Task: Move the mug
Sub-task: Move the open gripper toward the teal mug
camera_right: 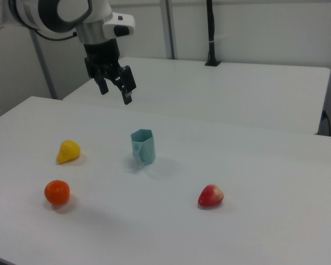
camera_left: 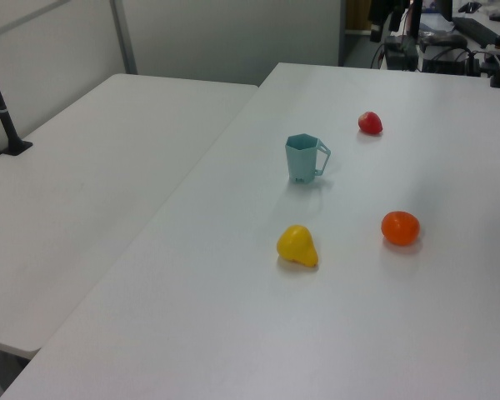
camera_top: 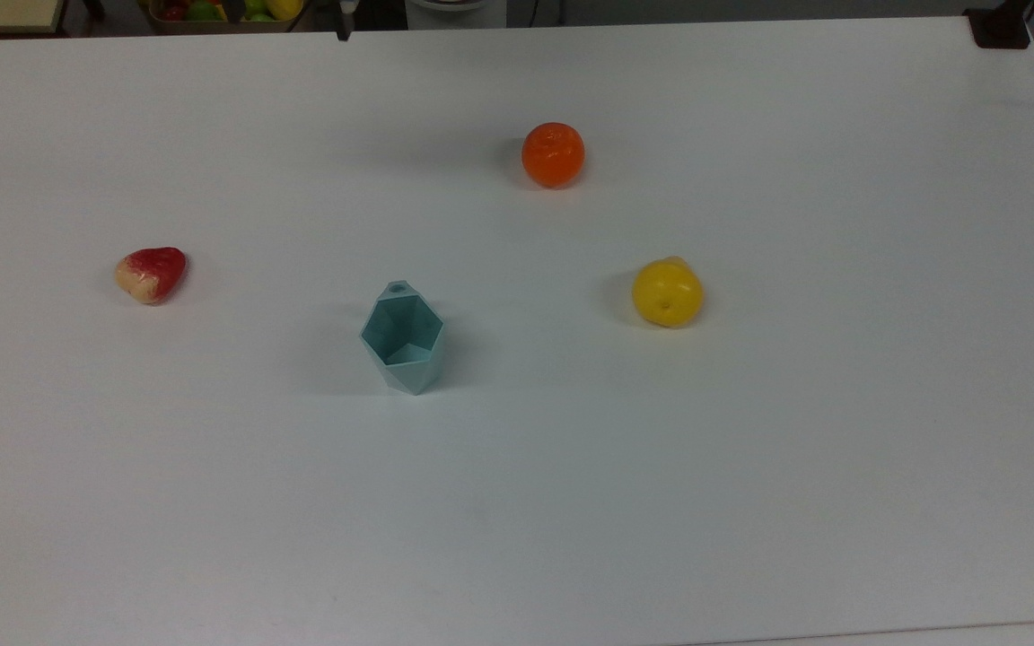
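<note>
Claw [camera_right: 116, 91] hangs tilted and spread, holding nothing, high in the air, off to the side of the upright mug [camera_right: 143, 146].

A small pale teal mug [camera_top: 401, 336] stands upright on the white table, mouth open to the ceiling and nothing visible inside. Its sides are angular and faceted, narrowing toward the base, and its rim is hexagonal. A thin loop handle [camera_left: 322, 159] juts from one side — toward the left view's right — and from overhead it shows as a small tab with a hole at the far edge of the rim. The mug sits near the middle of the table, apart from everything else on it — nothing touches it [camera_right: 143, 146].
</note>
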You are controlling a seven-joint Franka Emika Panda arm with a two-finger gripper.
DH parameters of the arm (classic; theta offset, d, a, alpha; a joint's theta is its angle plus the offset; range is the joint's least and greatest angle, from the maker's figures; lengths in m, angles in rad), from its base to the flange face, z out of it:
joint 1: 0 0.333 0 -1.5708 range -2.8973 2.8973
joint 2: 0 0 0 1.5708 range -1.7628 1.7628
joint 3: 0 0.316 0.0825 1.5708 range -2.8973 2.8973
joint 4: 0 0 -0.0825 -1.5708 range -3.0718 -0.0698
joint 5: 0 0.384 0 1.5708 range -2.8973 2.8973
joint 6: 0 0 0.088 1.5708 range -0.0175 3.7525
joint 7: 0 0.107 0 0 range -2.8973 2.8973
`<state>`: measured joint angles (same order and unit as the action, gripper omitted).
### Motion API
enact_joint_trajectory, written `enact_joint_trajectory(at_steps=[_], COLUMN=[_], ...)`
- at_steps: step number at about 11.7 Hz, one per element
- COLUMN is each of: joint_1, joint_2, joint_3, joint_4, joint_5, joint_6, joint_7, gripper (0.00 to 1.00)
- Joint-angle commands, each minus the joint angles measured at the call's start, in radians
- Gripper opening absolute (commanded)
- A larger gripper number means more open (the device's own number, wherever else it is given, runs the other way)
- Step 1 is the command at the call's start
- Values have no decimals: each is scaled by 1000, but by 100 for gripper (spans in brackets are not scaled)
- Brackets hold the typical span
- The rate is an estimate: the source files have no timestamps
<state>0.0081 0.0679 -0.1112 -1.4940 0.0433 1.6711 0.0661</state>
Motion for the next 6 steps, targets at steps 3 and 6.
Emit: enact_joint_trajectory(at_steps=[3,6], joint_1=[16,16], joint_2=[46,46], joint_3=[38,57], joint_4=[-26,-72], joint_5=[6,3], joint_6=[104,162], joint_7=[67,63], gripper=[100,100])
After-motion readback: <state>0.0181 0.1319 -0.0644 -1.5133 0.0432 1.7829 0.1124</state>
